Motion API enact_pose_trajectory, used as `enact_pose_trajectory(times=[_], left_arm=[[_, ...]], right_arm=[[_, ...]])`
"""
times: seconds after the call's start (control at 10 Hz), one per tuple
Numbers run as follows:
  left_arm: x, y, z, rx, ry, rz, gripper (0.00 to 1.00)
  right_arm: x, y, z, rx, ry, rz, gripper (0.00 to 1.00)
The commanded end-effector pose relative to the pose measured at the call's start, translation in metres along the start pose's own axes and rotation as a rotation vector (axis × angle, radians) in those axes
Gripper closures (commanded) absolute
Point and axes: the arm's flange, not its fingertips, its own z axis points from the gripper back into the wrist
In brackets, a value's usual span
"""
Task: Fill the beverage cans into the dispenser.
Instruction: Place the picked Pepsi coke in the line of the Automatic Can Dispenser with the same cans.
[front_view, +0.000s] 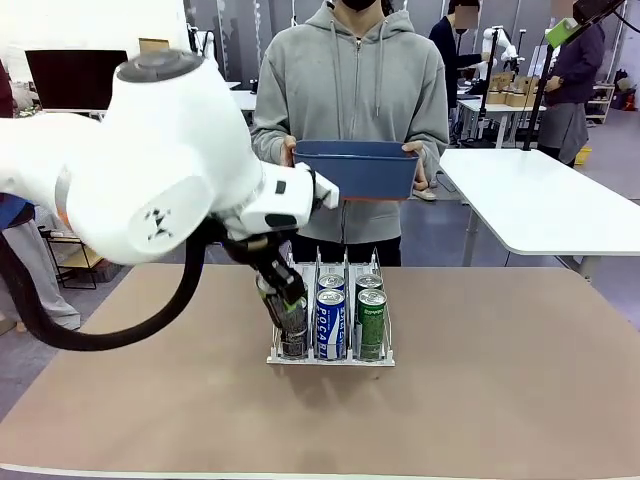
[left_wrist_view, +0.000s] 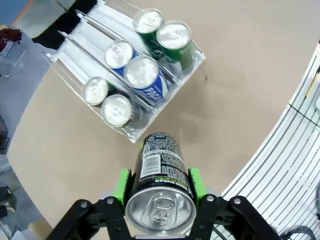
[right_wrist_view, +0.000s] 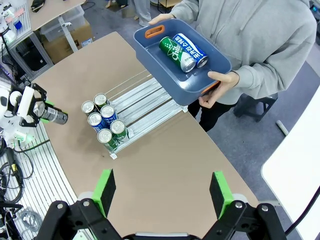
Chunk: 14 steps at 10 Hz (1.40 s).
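My left gripper (left_wrist_view: 160, 186) is shut on a black-and-grey beverage can (left_wrist_view: 159, 160), green pads on both its sides. In the front view the left gripper (front_view: 283, 297) holds this can (front_view: 289, 310) tilted just before the left lane of the white wire dispenser (front_view: 378, 358). The dispenser (left_wrist_view: 75, 47) holds several cans in its lanes: black (left_wrist_view: 116, 110), blue-and-white (left_wrist_view: 141, 73) and green (left_wrist_view: 173, 36). Well above the table, my right gripper (right_wrist_view: 162, 192) stands open with nothing between its fingers. It looks down on the dispenser (right_wrist_view: 145, 102).
A person at the far side holds a blue bin (front_view: 360, 168) over the table's far edge. In the bin (right_wrist_view: 150, 47) lie a green can (right_wrist_view: 172, 50) and a blue can (right_wrist_view: 191, 49). Bare brown tabletop (front_view: 480, 380) surrounds the dispenser.
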Motion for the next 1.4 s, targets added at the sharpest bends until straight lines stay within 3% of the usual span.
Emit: enact_pose_trajectory(times=[0.0,0.4,0.5,0.7,1.3], left_arm=[[0.000,-0.001,-0.025,0.006,-0.019,-0.070,0.42],[0.009,0.021,-0.050,-0.036,-0.045,-0.075,0.42],[-0.001,0.003,-0.047,-0.024,0.005,-0.056,0.42],[-0.001,0.003,-0.047,-0.024,0.005,-0.056,0.42],[0.014,0.040,-0.085,-0.032,-0.003,-0.005,0.42]], right_arm=[[0.000,0.001,0.001,0.005,-0.002,-0.012,0.00],[0.000,0.001,0.001,0.005,-0.002,-0.012,0.00],[0.000,0.001,0.001,0.005,-0.002,-0.012,0.00],[0.000,0.001,0.001,0.005,-0.002,-0.012,0.00],[0.000,0.001,0.001,0.005,-0.002,-0.012,0.00]])
